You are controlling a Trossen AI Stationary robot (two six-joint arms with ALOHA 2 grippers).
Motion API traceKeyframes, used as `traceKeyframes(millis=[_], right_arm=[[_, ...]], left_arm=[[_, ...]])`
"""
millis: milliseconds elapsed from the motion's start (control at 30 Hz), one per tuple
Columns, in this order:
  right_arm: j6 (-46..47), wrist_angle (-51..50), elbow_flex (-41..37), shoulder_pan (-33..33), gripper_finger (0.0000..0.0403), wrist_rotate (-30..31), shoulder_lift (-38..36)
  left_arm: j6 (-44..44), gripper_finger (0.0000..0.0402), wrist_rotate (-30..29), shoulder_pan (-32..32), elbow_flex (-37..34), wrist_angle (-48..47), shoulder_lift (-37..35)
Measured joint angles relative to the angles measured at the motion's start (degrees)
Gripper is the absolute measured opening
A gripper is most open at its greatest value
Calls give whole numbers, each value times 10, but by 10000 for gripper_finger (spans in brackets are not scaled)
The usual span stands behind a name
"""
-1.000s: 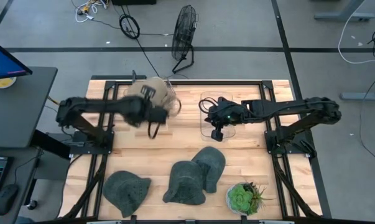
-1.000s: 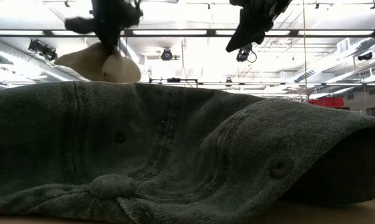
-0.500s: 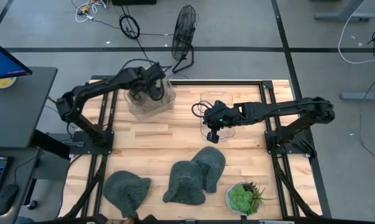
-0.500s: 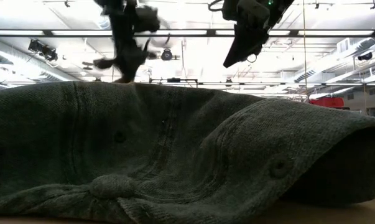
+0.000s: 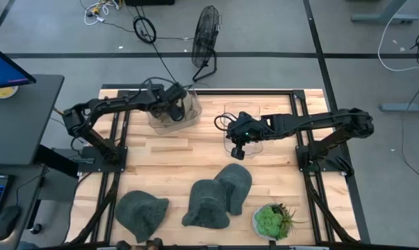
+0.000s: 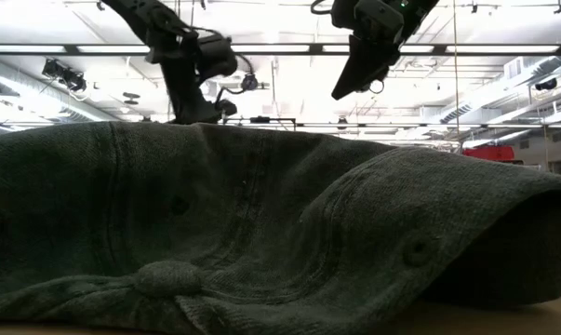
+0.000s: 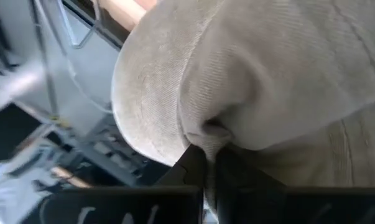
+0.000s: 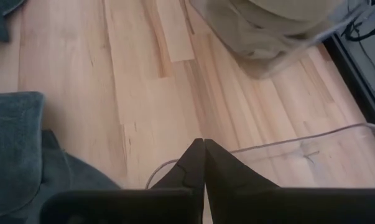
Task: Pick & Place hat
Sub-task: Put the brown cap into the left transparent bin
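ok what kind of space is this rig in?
Likely a lab or workshop: bare concrete floor with loose cables, a floor fan behind the table, and exposed ceiling light strips.

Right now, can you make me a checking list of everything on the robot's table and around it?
Surface: pale wooden plank table, black frame.
Job's things: beige cloth hat pinched by left gripper inside clear plastic bin at the far left; three dark grey cloth hats along the near edge.
Clutter: green potted plant; second clear plastic bin mid-table.
Grippers: left shut on the beige hat; right gripper shut, empty, above the second bin.
Cables: loose wires on the floor.
Surroundings: black floor fan; desk with monitor.
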Motion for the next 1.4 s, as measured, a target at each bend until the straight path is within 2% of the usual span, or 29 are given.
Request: traceKeyframes(millis=[100, 367, 567, 667, 867, 1067, 1200, 1400], right_arm=[[-19, 2, 0, 0, 9, 0, 0], [-38, 12, 0, 0, 9, 0, 0], [-40, 12, 0, 0, 9, 0, 0], [-40, 12, 0, 0, 9, 0, -1], [-53, 12, 0, 0, 9, 0, -1], [-49, 12, 0, 0, 9, 0, -1], [-49, 12, 0, 0, 9, 0, -1], [-49, 8, 0, 0, 9, 0, -1]], left_arm=[[29, 11, -30, -26, 2, 19, -10], [26, 10, -36, -68, 10, 20, -15], [2, 13, 36, -79, -9, 10, -14], [-54, 19, 78, -70, -31, 12, -14], [-236, 24, 100, -42, -51, 24, -15], [-394, 26, 158, -26, -51, 51, -14], [-434, 46, 151, -26, -51, 49, -15], [-502, 113, 76, -40, -25, 20, -14]])
